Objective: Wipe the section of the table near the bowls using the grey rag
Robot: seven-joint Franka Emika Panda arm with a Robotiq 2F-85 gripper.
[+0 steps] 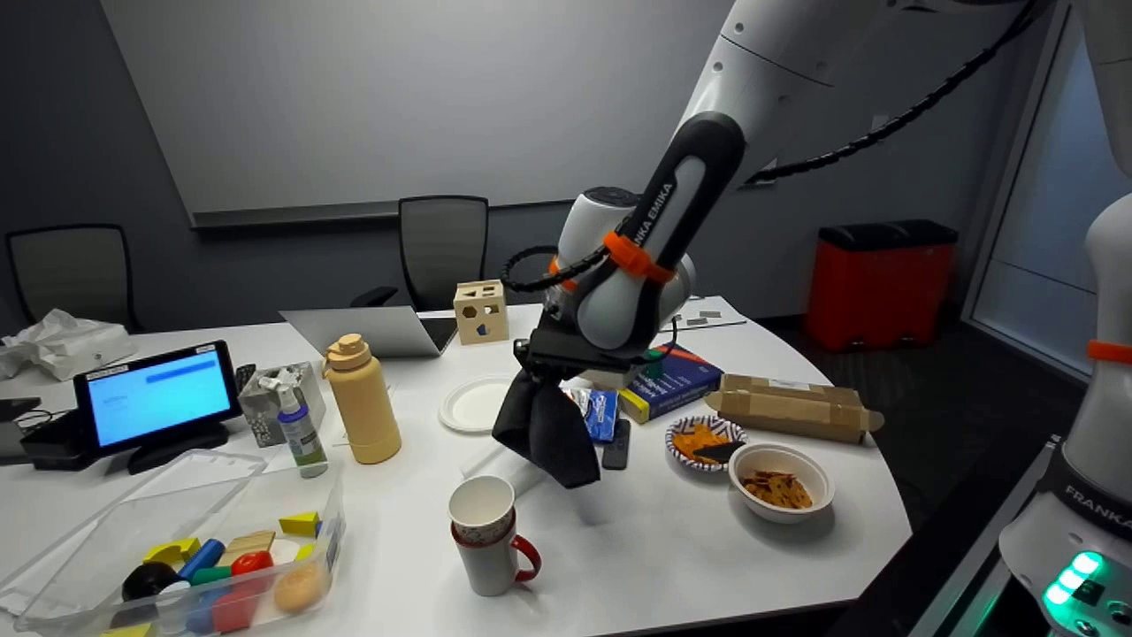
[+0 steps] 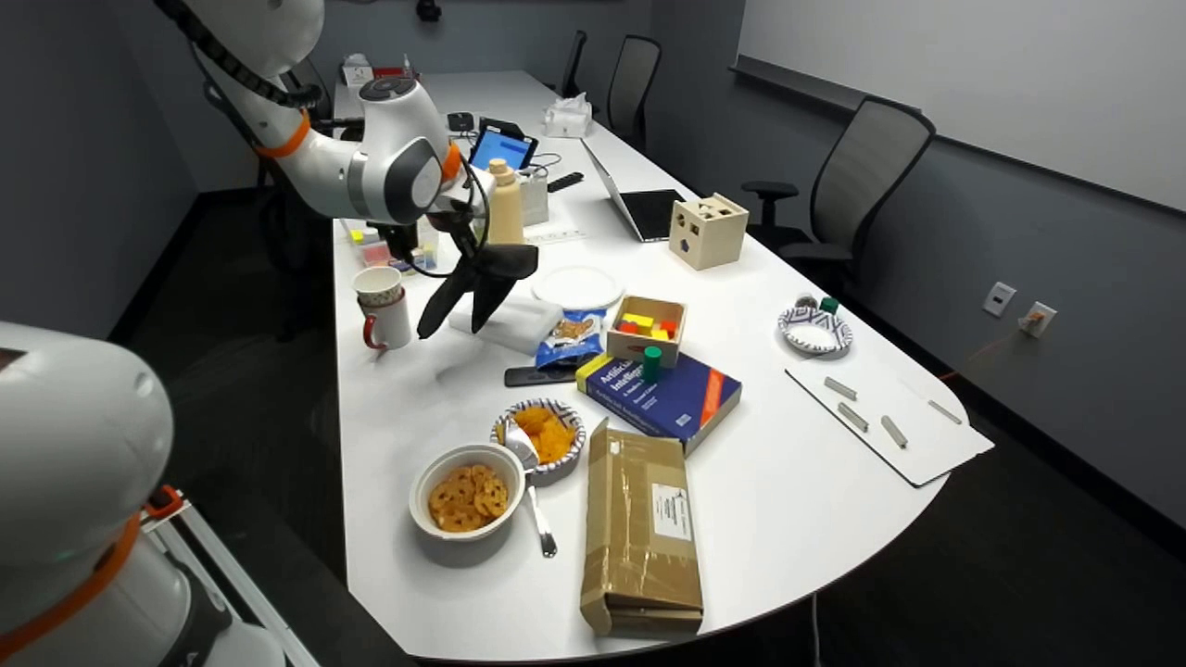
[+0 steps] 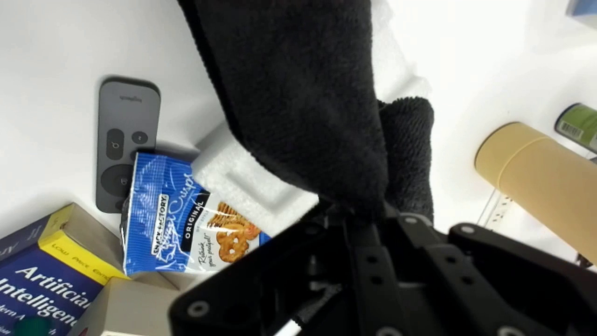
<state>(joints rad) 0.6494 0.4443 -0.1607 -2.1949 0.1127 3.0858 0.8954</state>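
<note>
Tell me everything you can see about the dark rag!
The rag is dark grey, almost black, and looks fuzzy, like towel cloth. The tool pinches it, so it hangs down in loose, folded flaps. It dangles above the white table, near the stacked cups, and seems to touch nothing but the tool.

- Rag [image 3: 298,107]: solid near-black grey.
- Counter [image 2: 806,500]: white.
- Plain bowl [image 1: 778,457]: white.
- Patterned bowls [image 2: 566,415]: dark geometric motif on white.
- Book [image 2: 662,398]: blue, yellow band.
- Bottle [image 1: 364,407]: tan.
- Cardboard box [image 2: 619,519]: brown.
</note>
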